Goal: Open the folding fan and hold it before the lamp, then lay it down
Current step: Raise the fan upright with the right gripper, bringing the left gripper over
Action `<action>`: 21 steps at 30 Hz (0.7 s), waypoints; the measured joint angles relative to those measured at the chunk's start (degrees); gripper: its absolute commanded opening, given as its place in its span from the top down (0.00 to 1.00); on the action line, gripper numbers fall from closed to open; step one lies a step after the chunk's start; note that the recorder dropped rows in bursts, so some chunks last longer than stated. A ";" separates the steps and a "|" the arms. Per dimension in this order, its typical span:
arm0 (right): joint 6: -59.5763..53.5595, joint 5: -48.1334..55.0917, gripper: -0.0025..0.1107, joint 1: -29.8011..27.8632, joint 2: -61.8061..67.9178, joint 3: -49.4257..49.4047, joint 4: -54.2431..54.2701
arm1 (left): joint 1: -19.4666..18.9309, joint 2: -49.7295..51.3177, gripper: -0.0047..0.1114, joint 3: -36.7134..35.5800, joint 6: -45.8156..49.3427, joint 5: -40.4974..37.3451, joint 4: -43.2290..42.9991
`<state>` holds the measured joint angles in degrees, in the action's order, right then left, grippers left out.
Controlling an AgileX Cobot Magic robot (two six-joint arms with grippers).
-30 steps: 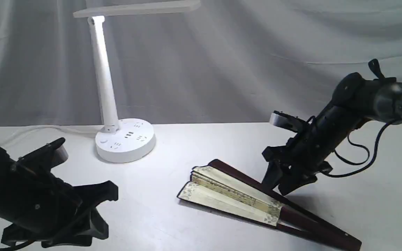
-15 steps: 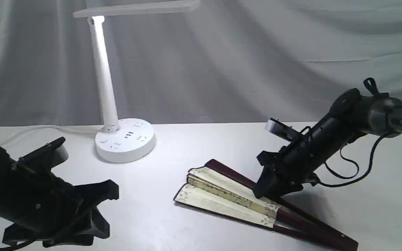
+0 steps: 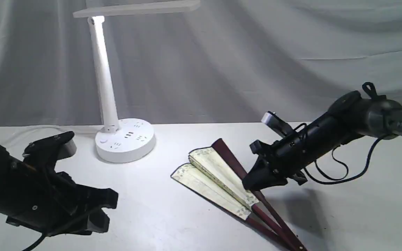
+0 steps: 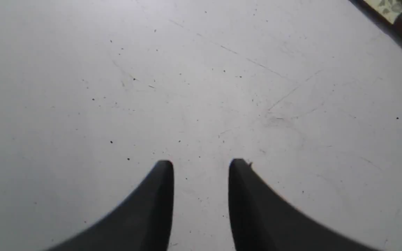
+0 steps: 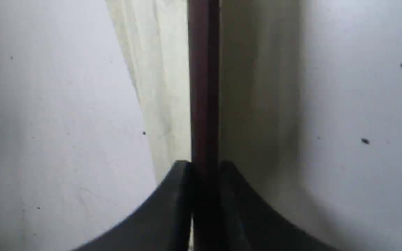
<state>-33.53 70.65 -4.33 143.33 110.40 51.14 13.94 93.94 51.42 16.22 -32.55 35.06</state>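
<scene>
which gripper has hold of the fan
The right gripper, its jaws shut on the dark outer rib of the folding fan. The left gripper is open above the table, touching nothing.

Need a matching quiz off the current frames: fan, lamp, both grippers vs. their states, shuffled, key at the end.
Things:
1. folding fan
2. lamp
3. left gripper
4. right gripper

States:
A. open, nothing between its fingers
B. white, standing upright
C. shut on a dark reddish rib
D. partly spread, cream leaf showing

Pairs: 1-D; 2-B; 3-A; 4-C
</scene>
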 measured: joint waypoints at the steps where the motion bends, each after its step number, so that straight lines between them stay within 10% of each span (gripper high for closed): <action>1: 0.12 0.00 0.98 0.00 0.01 0.00 0.80 | 0.00 0.00 0.72 0.00 0.00 0.10 0.00; 21: -6.24 -0.81 0.98 -0.37 -12.46 -19.48 19.46 | 0.00 0.00 0.72 0.00 2.10 -3.35 0.00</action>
<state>-39.77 69.84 -4.70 130.87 90.92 70.60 13.94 93.94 51.42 18.32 -35.90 35.06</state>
